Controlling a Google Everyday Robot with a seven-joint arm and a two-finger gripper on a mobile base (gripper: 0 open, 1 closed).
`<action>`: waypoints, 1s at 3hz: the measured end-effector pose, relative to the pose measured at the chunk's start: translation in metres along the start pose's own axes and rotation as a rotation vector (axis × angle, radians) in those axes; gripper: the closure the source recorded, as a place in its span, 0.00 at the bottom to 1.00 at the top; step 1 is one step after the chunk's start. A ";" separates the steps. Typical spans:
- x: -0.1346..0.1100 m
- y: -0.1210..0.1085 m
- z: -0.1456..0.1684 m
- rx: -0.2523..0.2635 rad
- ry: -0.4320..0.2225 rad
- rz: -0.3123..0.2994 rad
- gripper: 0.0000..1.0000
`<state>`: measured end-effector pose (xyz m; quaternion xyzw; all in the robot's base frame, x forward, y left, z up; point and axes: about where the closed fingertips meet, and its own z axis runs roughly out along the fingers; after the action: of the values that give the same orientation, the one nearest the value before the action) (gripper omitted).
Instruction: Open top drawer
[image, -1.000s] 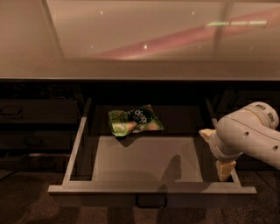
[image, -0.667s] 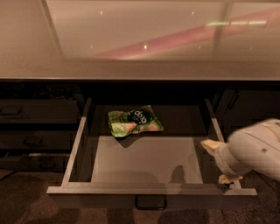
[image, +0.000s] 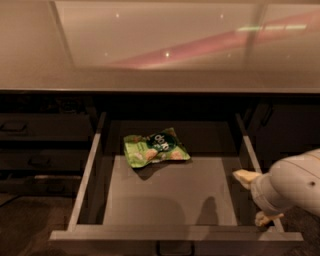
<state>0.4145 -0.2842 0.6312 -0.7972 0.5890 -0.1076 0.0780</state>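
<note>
- One drawer is out, pulled well clear of the cabinet: the top drawer (image: 170, 200), a wide shallow grey tray with pale side edges, its front right at the bottom of the view.
- At the centre of that front sits the small loop handle (image: 175, 248), partly cut off by the lower edge.
- Inside, a green snack bag (image: 156, 147) lies flat in the back half of the tray, a little left of centre, throwing a dark shadow beneath it.
- Over on the right is the pincer (image: 257, 197), at the drawer's right side rail near the front corner.
- Its pale fingertips (image: 246, 176) stand apart: one at the tray's right edge, the other lower down by the front corner.
- Whether either tip touches the rail, I cannot tell.
- The white arm (image: 295, 185) behind it comes in from the right edge of the view.
- On the tray floor just left of the pincer lies its shadow (image: 207, 214), a dark upright smudge.
- Above it all, the table (image: 160, 50) shows a glossy pale top, with a pinkish streak and a few light spots reflected in it.
- To the left, the stacked side drawers (image: 45, 127) sit pushed in, dark, each with a small handle.
</note>
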 end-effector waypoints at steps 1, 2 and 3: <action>-0.006 0.012 -0.002 -0.001 -0.003 0.004 0.00; -0.006 0.012 -0.002 -0.001 -0.003 0.004 0.00; -0.009 0.008 -0.003 -0.001 -0.003 0.005 0.00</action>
<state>0.4039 -0.2784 0.6311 -0.7960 0.5907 -0.1058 0.0789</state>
